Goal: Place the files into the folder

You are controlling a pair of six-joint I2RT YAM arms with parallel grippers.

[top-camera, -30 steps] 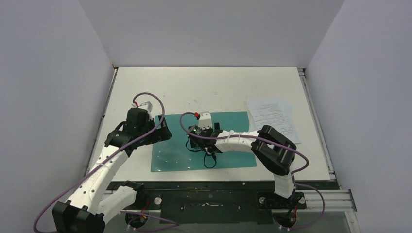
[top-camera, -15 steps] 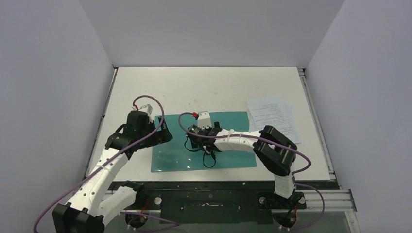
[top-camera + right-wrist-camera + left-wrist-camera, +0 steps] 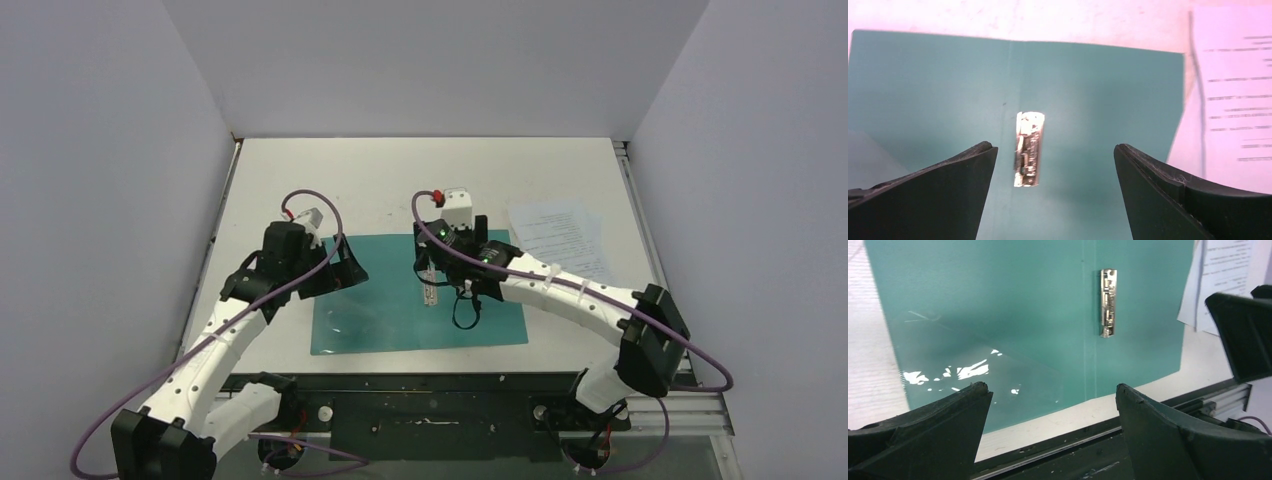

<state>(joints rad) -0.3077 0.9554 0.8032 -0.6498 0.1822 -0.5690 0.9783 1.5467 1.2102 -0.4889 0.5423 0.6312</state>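
Right gripper (image 3: 1054, 148) hangs wide and empty, pointing down over the open teal folder (image 3: 400, 325), with the folder's metal clip (image 3: 1029, 150) directly beneath it, a little toward its left finger. Beyond its right finger, off the folder's right edge, the printed files (image 3: 565, 245) lie loosely stacked on the counter (image 3: 400, 175). Left gripper (image 3: 1052, 387), equally wide and empty, hovers at the folder's left side. Below it a glossy clear sheet (image 3: 973, 370) seems to lie on the left leaf. The paper looks light, limp and slippery on the counter, so a pinch at a free edge or corner seems best. Both arms are bent at the elbow.
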